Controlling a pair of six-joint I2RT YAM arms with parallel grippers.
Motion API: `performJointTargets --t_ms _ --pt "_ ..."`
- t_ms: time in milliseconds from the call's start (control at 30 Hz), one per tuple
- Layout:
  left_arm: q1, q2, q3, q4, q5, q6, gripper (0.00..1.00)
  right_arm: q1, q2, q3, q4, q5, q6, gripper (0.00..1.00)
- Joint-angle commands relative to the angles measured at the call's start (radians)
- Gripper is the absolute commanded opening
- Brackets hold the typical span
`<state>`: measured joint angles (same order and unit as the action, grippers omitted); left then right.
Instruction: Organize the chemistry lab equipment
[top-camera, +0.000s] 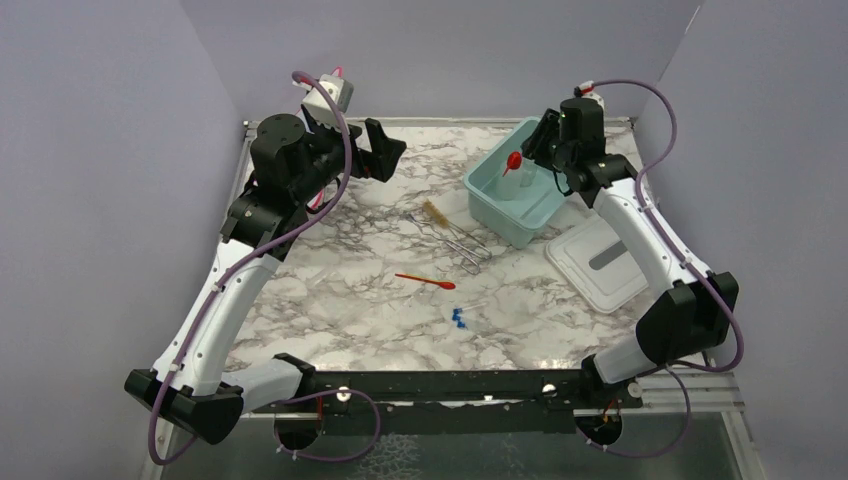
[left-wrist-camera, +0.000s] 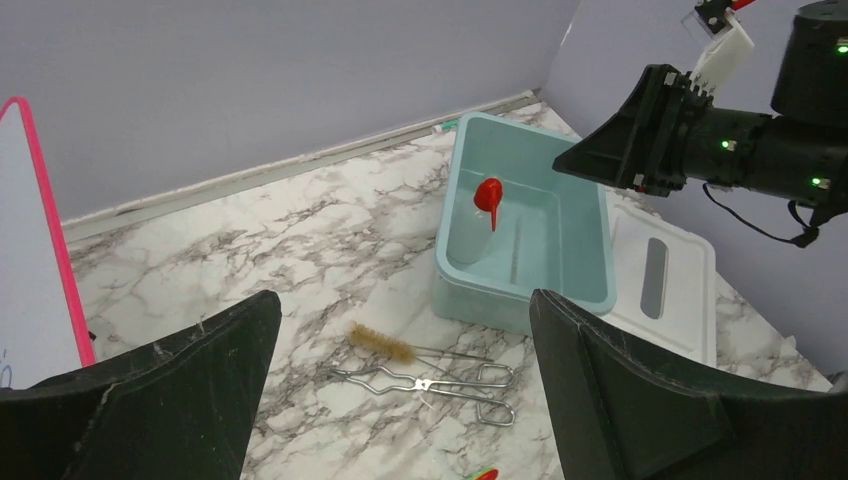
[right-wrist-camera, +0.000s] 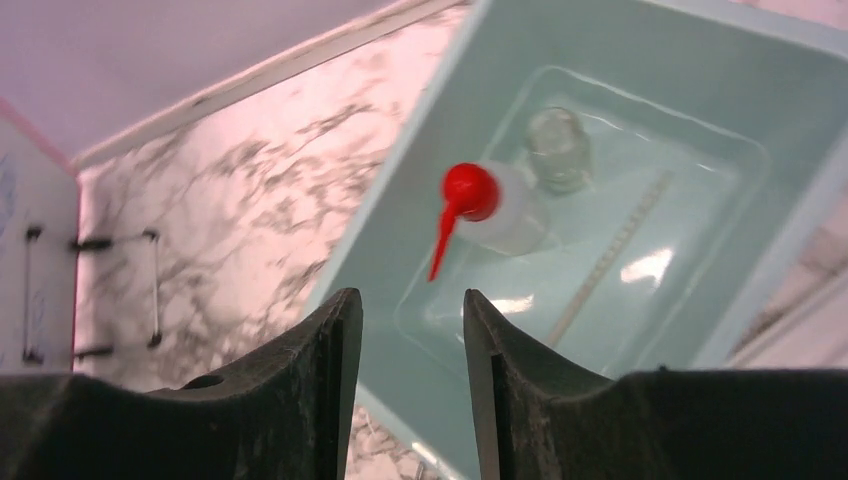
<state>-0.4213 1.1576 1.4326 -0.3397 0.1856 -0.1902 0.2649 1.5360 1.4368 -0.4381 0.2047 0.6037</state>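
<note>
The clear wash bottle with a red spouted cap lies in the pale teal tub (top-camera: 490, 205) next to a small clear glass vessel (right-wrist-camera: 558, 148); the bottle also shows in the right wrist view (right-wrist-camera: 468, 195). My right gripper (top-camera: 532, 135) hangs open and empty over the tub's far end. The tan-bristled brush (top-camera: 435, 213) and metal tongs (top-camera: 458, 242) lie side by side left of the tub. The red-orange spatula (top-camera: 425, 281) and blue-capped tubes (top-camera: 460, 319) lie nearer. My left gripper (top-camera: 375, 150) is wide open and empty, raised above the far left of the table (left-wrist-camera: 400, 300).
The white lid (top-camera: 600, 262) lies flat right of the tub. The pink-edged whiteboard (left-wrist-camera: 30, 250) stands at the far left by the left arm. Purple walls close in the back and both sides. A black rail runs along the table's near edge.
</note>
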Motion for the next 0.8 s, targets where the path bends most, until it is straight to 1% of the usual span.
performJointTargets --t_ms 0,100,167,333,367,433,600,733,767 --pt "-0.004 -0.026 0.039 0.004 -0.051 0.038 0.98 0.104 -0.028 -0.013 0.088 -0.258 -0.279 0.48" --pt "-0.004 -0.043 0.048 0.005 -0.103 0.049 0.98 0.213 -0.013 0.011 0.037 -0.311 -0.357 0.51" --pt "-0.004 -0.061 0.053 0.005 -0.160 0.053 0.98 0.290 0.004 0.014 0.015 -0.308 -0.365 0.53" --pt "-0.004 -0.120 0.054 0.018 -0.266 0.094 0.98 0.470 0.105 0.010 -0.031 -0.249 -0.294 0.56" --pt "-0.004 -0.131 0.054 0.020 -0.276 0.103 0.98 0.527 0.147 0.035 -0.060 -0.235 -0.288 0.56" --pt "-0.004 -0.153 0.049 0.028 -0.296 0.113 0.98 0.593 0.241 0.097 -0.126 -0.215 -0.258 0.56" --pt "-0.004 -0.202 0.024 0.048 -0.347 0.113 0.98 0.702 0.431 0.205 -0.193 -0.217 -0.151 0.56" --pt "-0.004 -0.227 0.012 0.045 -0.350 0.109 0.98 0.748 0.528 0.248 -0.182 -0.243 -0.099 0.49" --pt "-0.004 -0.233 0.008 0.044 -0.349 0.104 0.98 0.758 0.556 0.261 -0.186 -0.231 -0.094 0.47"
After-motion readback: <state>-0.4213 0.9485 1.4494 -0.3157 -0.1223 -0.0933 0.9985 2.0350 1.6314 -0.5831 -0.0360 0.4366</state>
